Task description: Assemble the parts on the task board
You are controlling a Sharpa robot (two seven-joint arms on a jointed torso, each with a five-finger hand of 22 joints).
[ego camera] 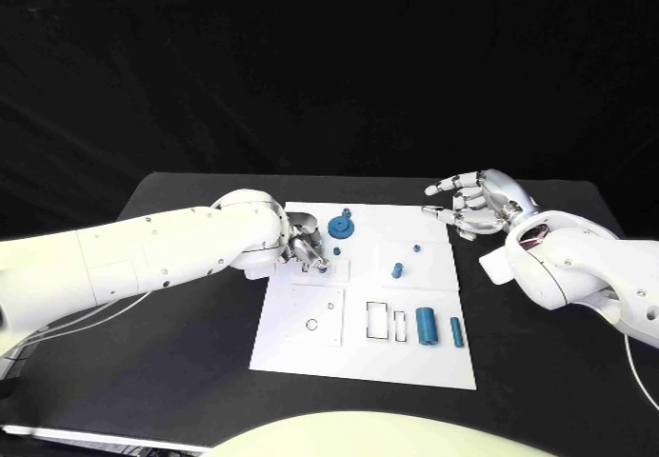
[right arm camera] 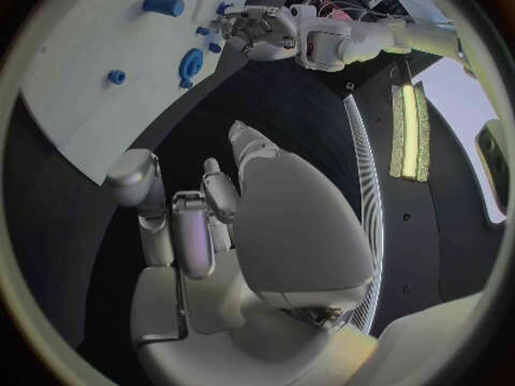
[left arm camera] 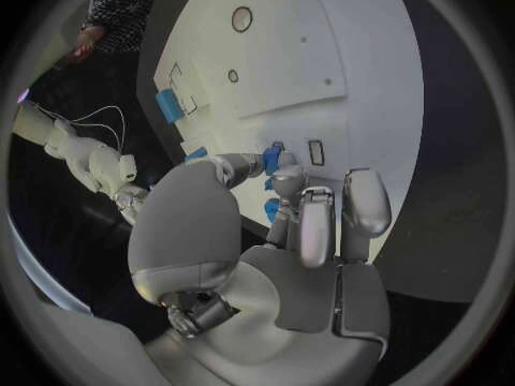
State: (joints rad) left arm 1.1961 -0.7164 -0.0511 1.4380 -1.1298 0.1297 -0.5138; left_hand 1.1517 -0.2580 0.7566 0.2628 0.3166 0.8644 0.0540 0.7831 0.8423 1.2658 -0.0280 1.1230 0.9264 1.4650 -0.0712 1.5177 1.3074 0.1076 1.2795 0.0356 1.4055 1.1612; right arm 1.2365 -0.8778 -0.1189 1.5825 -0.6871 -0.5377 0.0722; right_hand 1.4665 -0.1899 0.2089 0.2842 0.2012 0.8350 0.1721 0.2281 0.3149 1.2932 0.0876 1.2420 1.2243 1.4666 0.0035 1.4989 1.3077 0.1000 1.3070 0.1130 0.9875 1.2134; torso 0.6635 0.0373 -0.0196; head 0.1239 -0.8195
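Observation:
The white task board (ego camera: 364,357) lies in the middle of the black table. My left hand (ego camera: 305,243) hovers low over its far left part and pinches a small blue part (left arm camera: 273,158) between thumb and a fingertip, close to the board surface. A blue gear (ego camera: 341,226) sits just beyond that hand. Two small blue pegs (ego camera: 415,248) (ego camera: 397,270) stand mid-board. Two blue cylinders (ego camera: 428,326) (ego camera: 457,331) lie near the right edge beside rectangular slots (ego camera: 376,320). My right hand (ego camera: 474,203) hangs past the board's far right corner, fingers loosely bent, holding nothing.
A round hole (ego camera: 311,324) marks the board's near left part. Black table (ego camera: 179,324) surrounds the board on all sides. In the right wrist view the gear (right arm camera: 191,63), a cylinder (right arm camera: 163,5) and my left hand (right arm camera: 257,30) lie ahead.

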